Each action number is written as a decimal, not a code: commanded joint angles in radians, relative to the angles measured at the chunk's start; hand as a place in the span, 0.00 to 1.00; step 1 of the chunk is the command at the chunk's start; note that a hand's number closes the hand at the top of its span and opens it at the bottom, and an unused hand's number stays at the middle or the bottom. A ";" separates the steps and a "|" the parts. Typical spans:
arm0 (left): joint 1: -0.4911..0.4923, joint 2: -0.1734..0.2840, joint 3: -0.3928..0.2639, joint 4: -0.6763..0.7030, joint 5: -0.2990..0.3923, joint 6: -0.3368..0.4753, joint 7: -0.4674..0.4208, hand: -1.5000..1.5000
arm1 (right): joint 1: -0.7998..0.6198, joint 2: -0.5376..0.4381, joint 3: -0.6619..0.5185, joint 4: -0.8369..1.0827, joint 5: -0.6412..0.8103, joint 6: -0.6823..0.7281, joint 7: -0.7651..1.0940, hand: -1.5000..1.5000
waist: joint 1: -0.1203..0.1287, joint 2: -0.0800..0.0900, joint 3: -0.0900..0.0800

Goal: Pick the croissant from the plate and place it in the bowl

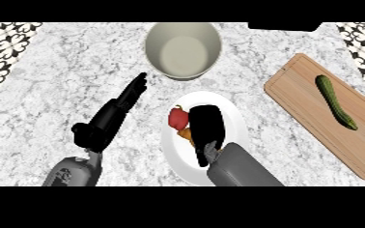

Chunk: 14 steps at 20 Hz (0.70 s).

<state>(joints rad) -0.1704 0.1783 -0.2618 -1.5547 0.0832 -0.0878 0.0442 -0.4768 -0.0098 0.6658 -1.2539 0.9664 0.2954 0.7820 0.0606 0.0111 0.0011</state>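
Now the right hand covers the plate at lower centre, its grip unclear; the croissant, peeking beside a red item, seems light and flaky, best cupped mid-body; the left hand rests open; the bowl waits above.

Kitchen: speckled stone worktop, patterned tiles at 10 o'clock, wooden cutting board with cucumber at 3 o'clock, bowl at 12.

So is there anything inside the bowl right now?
No, the bowl shows only its bare inside, while the right hand is over the plate.
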 commanded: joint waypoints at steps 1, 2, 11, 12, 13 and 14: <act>-0.039 -0.017 -0.034 0.003 -0.001 -0.027 0.006 0.50 | -0.159 0.009 0.034 0.032 -0.167 -0.047 0.029 1.00 | 0.091 0.020 0.002; -0.043 -0.029 -0.052 -0.004 -0.017 -0.018 0.007 0.50 | -0.202 0.009 0.028 0.061 -0.204 -0.050 0.039 1.00 | 0.099 0.020 0.001; -0.090 -0.028 -0.029 0.049 -0.008 -0.034 0.027 0.50 | -0.547 0.010 0.131 0.204 -0.221 -0.243 0.284 1.00 | 0.088 0.007 -0.003; -0.089 -0.036 -0.023 0.060 -0.009 -0.026 0.006 0.50 | -0.585 0.010 0.123 0.194 -0.234 -0.267 0.307 1.00 | 0.091 0.007 -0.004; -0.083 -0.041 -0.033 0.041 -0.007 -0.027 0.019 0.50 | -0.605 0.010 0.108 0.220 -0.215 -0.330 0.292 1.00 | 0.085 0.007 -0.003; -0.069 -0.041 -0.040 0.059 -0.016 -0.026 0.007 0.50 | -0.592 0.010 0.144 0.196 -0.200 -0.398 0.313 1.00 | 0.078 0.006 -0.003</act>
<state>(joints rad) -0.2475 0.1478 -0.2859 -1.5163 0.0739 -0.1122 0.0488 -0.9863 -0.0026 0.7762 -1.0636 0.7487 0.0543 1.0064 0.1466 0.0200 -0.0017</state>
